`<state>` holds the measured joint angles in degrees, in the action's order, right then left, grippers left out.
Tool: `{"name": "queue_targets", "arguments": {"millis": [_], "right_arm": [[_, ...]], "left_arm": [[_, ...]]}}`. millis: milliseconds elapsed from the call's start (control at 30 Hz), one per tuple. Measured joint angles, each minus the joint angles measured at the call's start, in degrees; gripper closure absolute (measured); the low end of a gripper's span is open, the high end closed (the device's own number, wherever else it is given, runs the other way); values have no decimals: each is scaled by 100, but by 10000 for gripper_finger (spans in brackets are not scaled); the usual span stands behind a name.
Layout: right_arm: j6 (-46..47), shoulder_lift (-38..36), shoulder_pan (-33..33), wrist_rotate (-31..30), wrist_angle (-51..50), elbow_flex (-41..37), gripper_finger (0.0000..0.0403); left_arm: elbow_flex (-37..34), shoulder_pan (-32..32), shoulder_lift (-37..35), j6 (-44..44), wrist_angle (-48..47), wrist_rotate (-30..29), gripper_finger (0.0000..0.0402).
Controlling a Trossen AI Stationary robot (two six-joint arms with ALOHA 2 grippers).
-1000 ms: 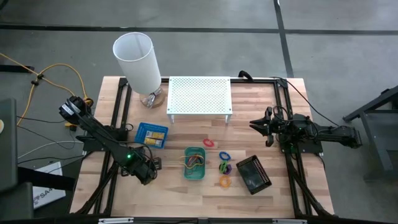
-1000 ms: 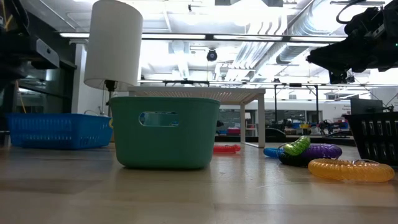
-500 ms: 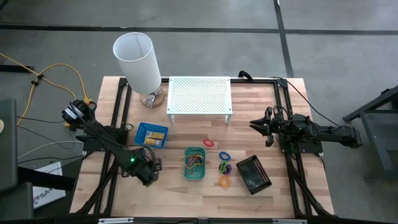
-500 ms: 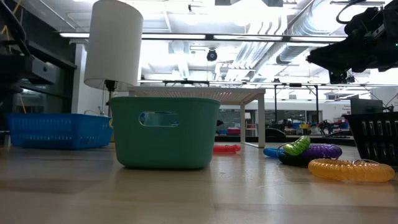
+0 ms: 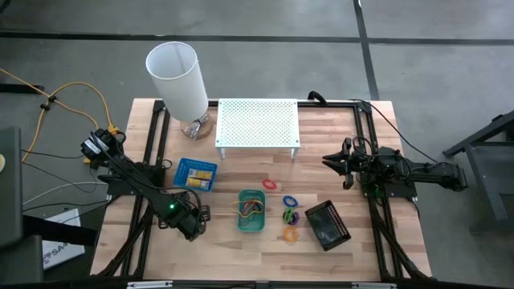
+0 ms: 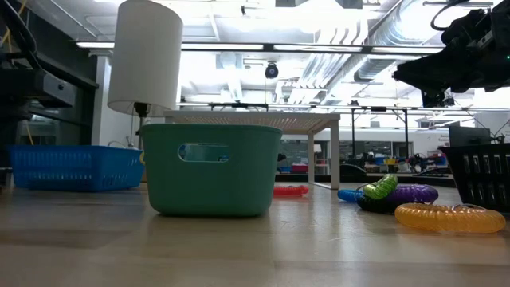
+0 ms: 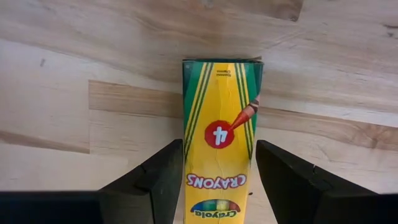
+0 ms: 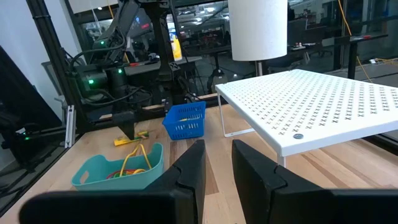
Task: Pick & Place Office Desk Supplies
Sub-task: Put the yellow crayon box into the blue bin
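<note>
Crayons in a slim yellow-and-green cardboard box (image 7: 219,143) lay on the wooden worktop (image 5: 241,257) left of the teal plastic tray (image 5: 251,212), long axis running straight between the left hand's (image 7: 217,174) wide-spread fingers, not yet gripped, while the right hand (image 5: 341,164), narrowly parted and empty, waited far off.

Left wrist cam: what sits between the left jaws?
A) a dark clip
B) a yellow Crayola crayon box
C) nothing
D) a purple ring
B: the left wrist view shows a yellow and green crayon box lying on the wooden table between the left gripper's jaws.
</note>
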<state>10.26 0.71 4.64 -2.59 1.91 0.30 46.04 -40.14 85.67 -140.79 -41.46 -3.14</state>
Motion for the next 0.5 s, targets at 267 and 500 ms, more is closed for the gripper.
{"name": "queue_targets", "arguments": {"millis": [267, 500], "right_arm": [[1, 0, 0, 0, 0, -1, 337], [2, -2, 0, 0, 0, 1, 337]], "left_arm": [[-1, 1, 127, 18, 64, 4, 206], [11, 0, 286, 33, 136, 36, 206]]}}
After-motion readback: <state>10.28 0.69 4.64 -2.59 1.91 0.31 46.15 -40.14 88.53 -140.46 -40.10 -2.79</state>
